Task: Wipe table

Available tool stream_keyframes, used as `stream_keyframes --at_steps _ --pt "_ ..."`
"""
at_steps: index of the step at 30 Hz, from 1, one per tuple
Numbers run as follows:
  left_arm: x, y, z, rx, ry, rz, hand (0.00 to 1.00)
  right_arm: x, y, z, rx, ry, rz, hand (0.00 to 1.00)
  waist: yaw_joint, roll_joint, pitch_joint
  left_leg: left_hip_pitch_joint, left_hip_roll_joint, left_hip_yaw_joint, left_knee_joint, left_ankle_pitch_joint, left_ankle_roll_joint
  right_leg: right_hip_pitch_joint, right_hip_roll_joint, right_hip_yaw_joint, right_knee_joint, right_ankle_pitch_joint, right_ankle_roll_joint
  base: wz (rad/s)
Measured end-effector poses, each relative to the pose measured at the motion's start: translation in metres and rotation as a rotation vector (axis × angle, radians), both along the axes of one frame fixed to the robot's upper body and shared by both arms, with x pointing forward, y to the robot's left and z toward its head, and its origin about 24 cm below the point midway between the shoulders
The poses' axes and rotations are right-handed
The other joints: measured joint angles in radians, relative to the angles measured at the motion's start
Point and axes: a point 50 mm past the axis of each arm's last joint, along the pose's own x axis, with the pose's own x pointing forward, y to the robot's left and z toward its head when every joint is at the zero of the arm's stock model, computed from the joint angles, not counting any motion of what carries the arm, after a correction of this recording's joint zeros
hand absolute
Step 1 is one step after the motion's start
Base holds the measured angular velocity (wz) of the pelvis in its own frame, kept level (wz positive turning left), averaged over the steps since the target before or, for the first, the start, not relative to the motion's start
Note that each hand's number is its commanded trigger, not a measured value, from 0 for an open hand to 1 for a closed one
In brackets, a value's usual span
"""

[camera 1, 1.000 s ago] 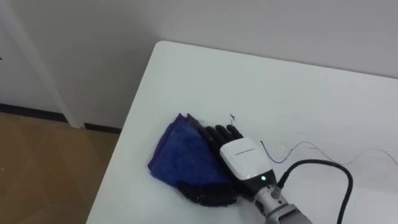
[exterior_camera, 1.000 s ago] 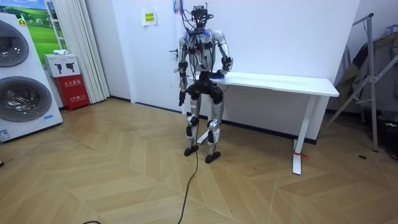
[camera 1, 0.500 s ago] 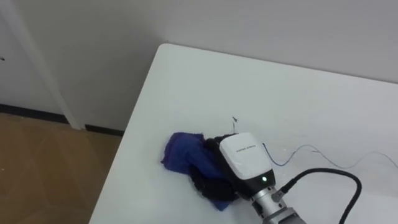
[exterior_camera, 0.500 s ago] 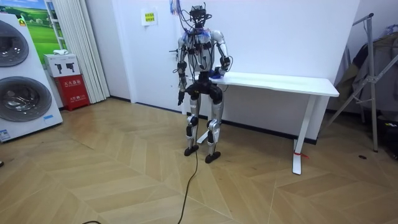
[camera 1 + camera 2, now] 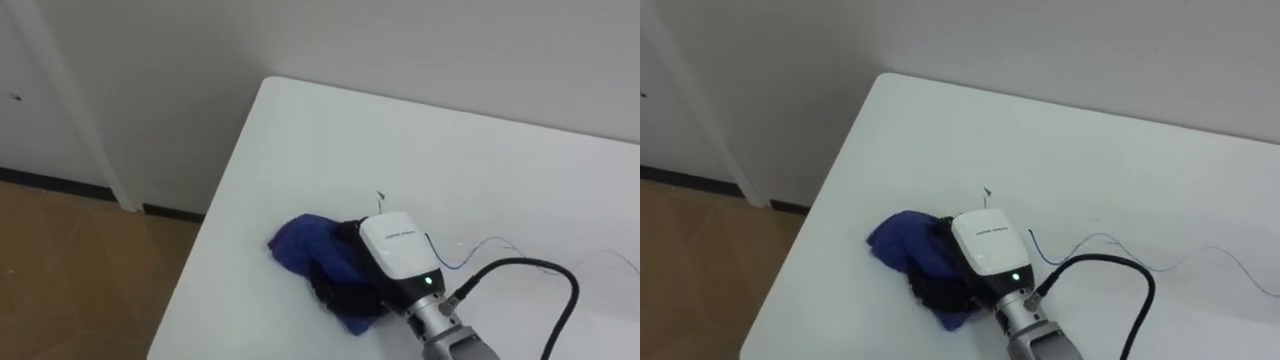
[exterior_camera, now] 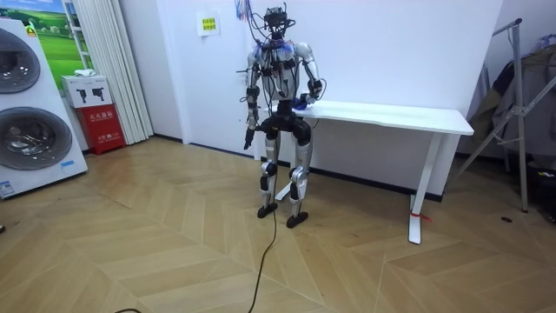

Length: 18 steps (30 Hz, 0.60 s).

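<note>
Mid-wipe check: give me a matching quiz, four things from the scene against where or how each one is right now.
Things:
1. cloth
2. right hand
3. left hand
4. table

States:
a. hangs down at the robot's side
b. white, standing along the wall
c. blue, bunched up near the table's left edge
d. fingers curled on the cloth

Pairs: 1-c, 2-d, 3-a, 4-b

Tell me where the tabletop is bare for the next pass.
Bare: the far half of the table, between the blue cloth and the wall, and the narrow strip along its left edge. Crowded: around the right hand clutching the cloth, with a thin blue line to its right.
</note>
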Motion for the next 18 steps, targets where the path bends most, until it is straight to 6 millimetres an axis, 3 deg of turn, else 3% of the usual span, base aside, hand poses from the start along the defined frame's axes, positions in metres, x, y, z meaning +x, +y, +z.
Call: stream_keyframes --at_steps 2,7,9,11,13,18 --pt "0.003 -0.005 -0.001 -0.018 -0.013 0.013 0.0 0.007 0.001 -0.002 0.027 0.031 -0.016 1.0 -0.004 0.009 0.0043 -0.001 0.0 0.0 0.008 -0.001 0.0 0.003 0.0 -0.001 0.001 0.0 0.0 0.02" --pt "0.004 -0.014 -0.003 -0.042 -0.023 0.024 0.0 0.031 -0.001 -0.002 0.044 0.076 -0.057 1.0 -0.002 0.025 0.0004 -0.002 -0.001 0.0 0.011 -0.001 0.0 -0.001 0.0 0.005 0.005 0.0 0.0 -0.01" --pt "0.0 -0.014 -0.003 -0.047 -0.016 0.04 0.0 0.047 -0.011 -0.001 0.031 0.082 -0.099 1.0 0.005 0.025 0.0007 -0.002 -0.001 0.0 0.012 0.0 0.0 -0.002 0.0 0.007 0.004 0.0 0.0 0.0" --pt "-0.004 -0.009 -0.002 -0.04 -0.006 0.067 0.0 0.06 -0.035 -0.003 0.003 0.095 -0.207 1.0 0.012 0.02 -0.0017 -0.002 -0.003 -0.003 0.012 0.002 0.002 0.005 -0.005 -0.007 0.002 -0.002 0.002 0.14" --pt "-0.015 -0.006 -0.002 -0.031 0.019 0.081 0.0 0.061 -0.055 -0.006 0.009 0.102 -0.306 1.0 0.018 0.018 -0.003 0.001 -0.008 -0.008 0.013 0.002 0.003 0.01 -0.009 -0.014 0.001 -0.004 0.006 0.15" --pt "-0.041 0.009 0.001 0.007 0.102 0.097 0.0 0.04 -0.092 -0.02 0.037 0.076 -0.511 1.0 -0.016 0.02 -0.0036 0.005 -0.026 -0.014 0.021 0.004 0.013 0.038 -0.033 -0.052 -0.002 -0.016 0.024 0.3"
